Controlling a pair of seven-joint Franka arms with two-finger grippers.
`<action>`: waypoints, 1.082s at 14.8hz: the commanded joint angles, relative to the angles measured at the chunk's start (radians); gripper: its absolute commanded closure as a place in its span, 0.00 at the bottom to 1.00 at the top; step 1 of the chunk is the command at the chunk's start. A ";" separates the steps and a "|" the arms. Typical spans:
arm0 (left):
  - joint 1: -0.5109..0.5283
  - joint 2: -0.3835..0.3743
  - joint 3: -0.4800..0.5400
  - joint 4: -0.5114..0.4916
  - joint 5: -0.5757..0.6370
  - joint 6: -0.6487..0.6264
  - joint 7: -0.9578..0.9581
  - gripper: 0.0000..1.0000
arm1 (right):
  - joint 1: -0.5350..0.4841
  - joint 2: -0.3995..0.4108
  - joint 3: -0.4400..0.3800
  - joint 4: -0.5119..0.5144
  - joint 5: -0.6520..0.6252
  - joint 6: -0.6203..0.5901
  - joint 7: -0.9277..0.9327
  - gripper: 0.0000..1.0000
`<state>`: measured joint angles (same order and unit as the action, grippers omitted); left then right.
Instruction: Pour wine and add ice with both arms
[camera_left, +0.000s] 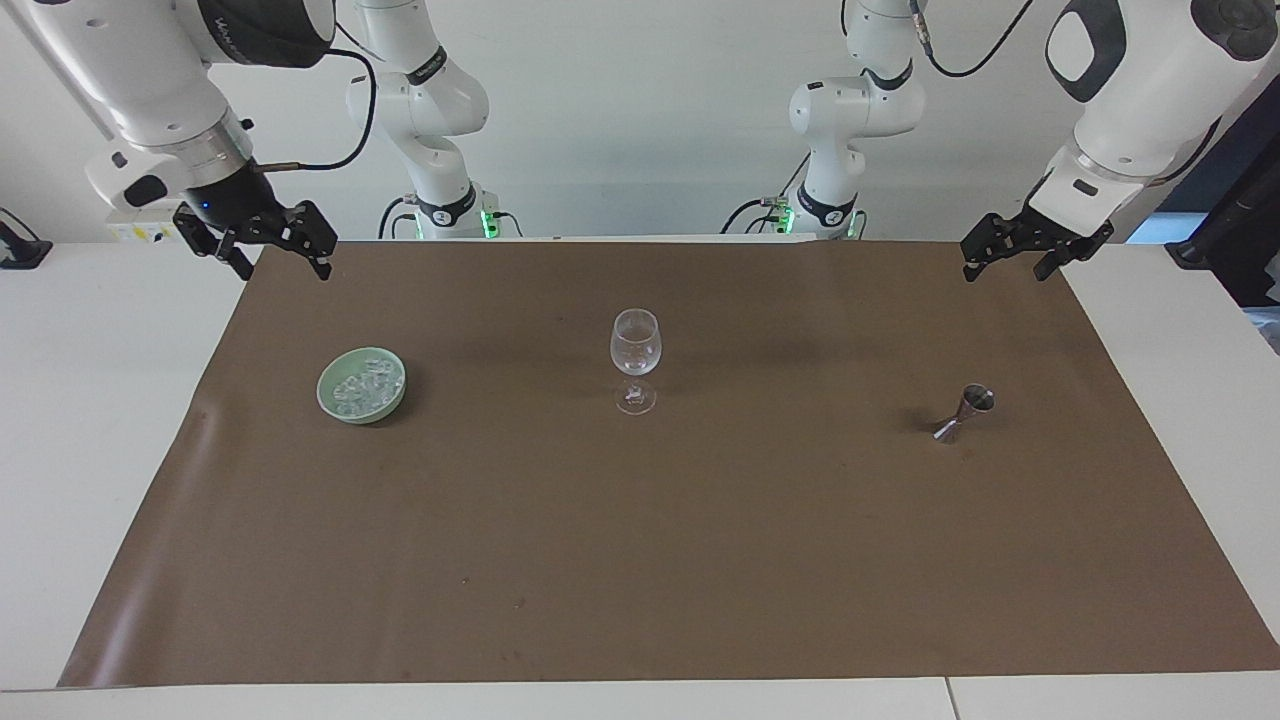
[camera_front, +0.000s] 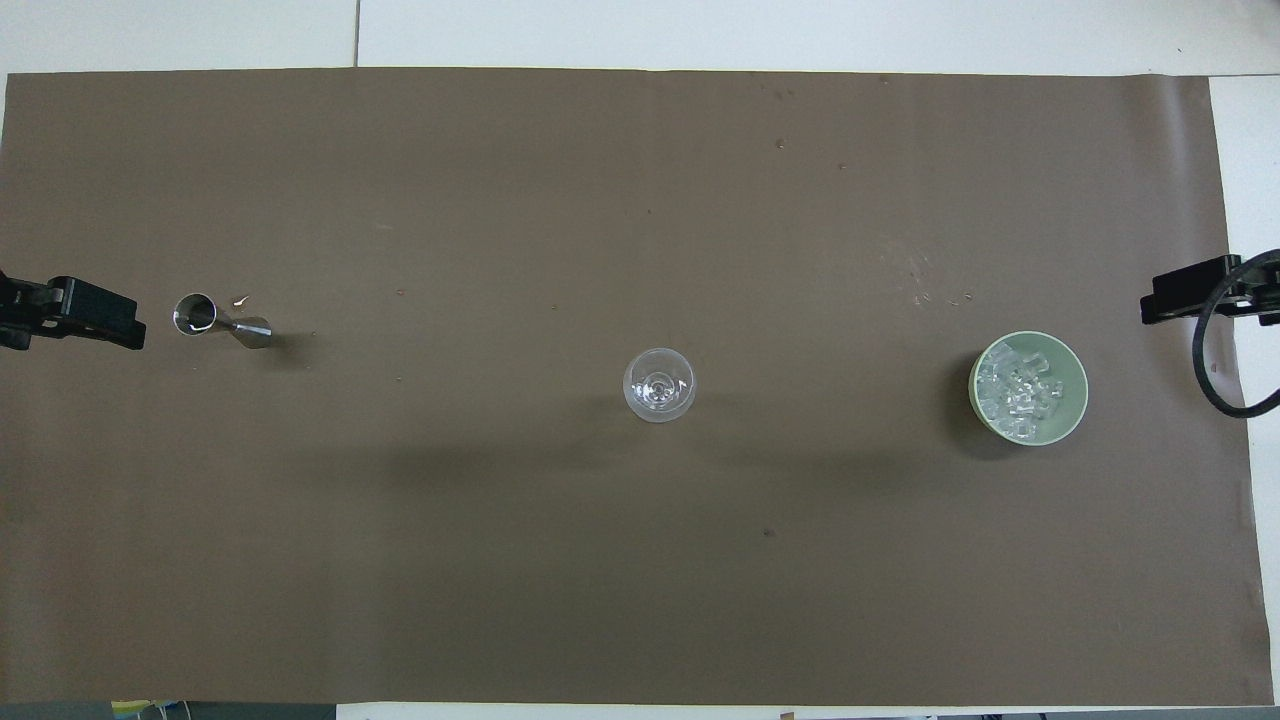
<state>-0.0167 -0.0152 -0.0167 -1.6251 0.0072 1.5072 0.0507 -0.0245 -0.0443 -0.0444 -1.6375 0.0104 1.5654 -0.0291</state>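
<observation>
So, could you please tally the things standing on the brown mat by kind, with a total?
Wine glass: 1
Metal jigger: 1
Green bowl of ice: 1
Total: 3

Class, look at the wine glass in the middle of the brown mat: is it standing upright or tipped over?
Upright. The wine glass stands on its round foot with the bowl straight above the stem; from overhead its rim and foot appear as concentric circles.

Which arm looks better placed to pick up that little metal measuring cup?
The left. Its gripper hangs open at the small steel hourglass-shaped measuring cup's end of the brown mat; the right gripper waits by the green ice bowl.
</observation>
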 joint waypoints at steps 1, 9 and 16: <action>0.011 -0.028 -0.008 -0.032 0.017 0.021 0.005 0.00 | -0.008 -0.016 0.005 -0.010 0.013 -0.016 -0.008 0.00; 0.001 -0.028 -0.008 -0.036 0.011 0.039 0.009 0.00 | -0.008 -0.016 0.005 -0.010 0.013 -0.016 -0.008 0.00; 0.003 0.040 -0.008 0.048 0.005 0.030 0.012 0.00 | -0.008 -0.016 0.005 -0.010 0.013 -0.016 -0.008 0.00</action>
<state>-0.0184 -0.0118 -0.0205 -1.6219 0.0071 1.5322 0.0513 -0.0245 -0.0443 -0.0444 -1.6376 0.0106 1.5652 -0.0291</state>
